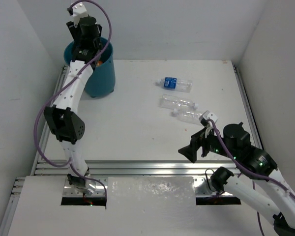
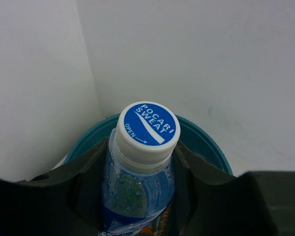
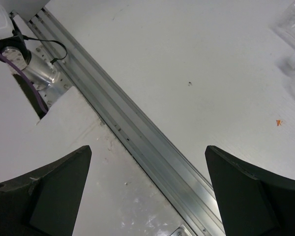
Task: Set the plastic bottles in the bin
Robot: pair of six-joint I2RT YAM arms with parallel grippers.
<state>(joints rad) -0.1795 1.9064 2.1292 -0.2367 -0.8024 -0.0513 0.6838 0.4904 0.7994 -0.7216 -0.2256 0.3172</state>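
Holding bottle [image 2: 145,167] cap-up over bin [image 2: 206,142], pinched in left end effector [image 2: 141,150], placed to drop straight in; noting three spare bottles [image 1: 179,103] lying mid-tabletop [image 1: 137,132], well apart from bin; hovering right end effector [image 3: 147,152] over front rail [image 3: 132,140], spread wide, empty, probably readied for next pick.

Bright, even white light, soft shadows on the table [image 1: 137,128], faint glints on the plastic bottles [image 1: 179,102].

Robotics lab cell w/ white enclosure walls [image 1: 187,24] & alu-rail table frame [image 1: 137,165].
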